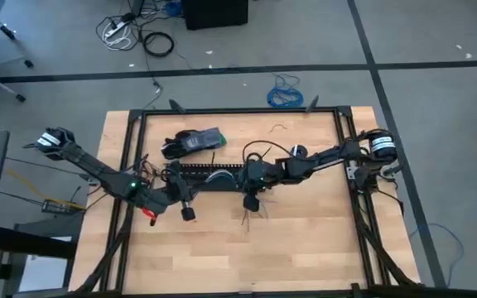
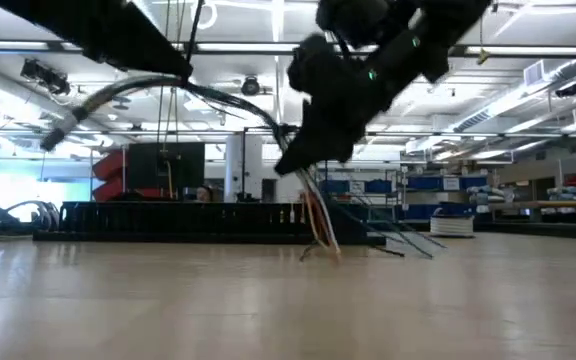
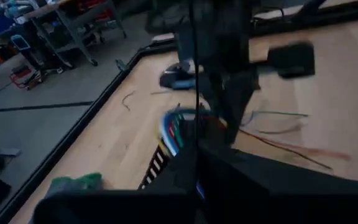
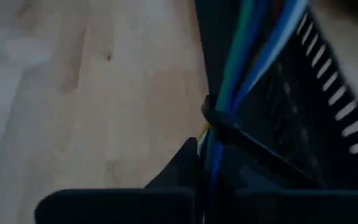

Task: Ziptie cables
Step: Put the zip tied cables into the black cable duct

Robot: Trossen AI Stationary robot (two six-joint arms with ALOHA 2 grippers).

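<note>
Right gripper [image 1: 252, 201] sits at the right end of the slotted channel [image 1: 209, 175], fingers pinching the cables [image 4: 244, 59]. The bundle runs alongside the channel; its splayed ends touch the table [image 1: 305, 240] below the gripper. A black ziptie [image 4: 247, 142] is looped round the cables. Left gripper [image 1: 187, 211] is near the channel's left end; cannot tell its finger spacing.
</note>
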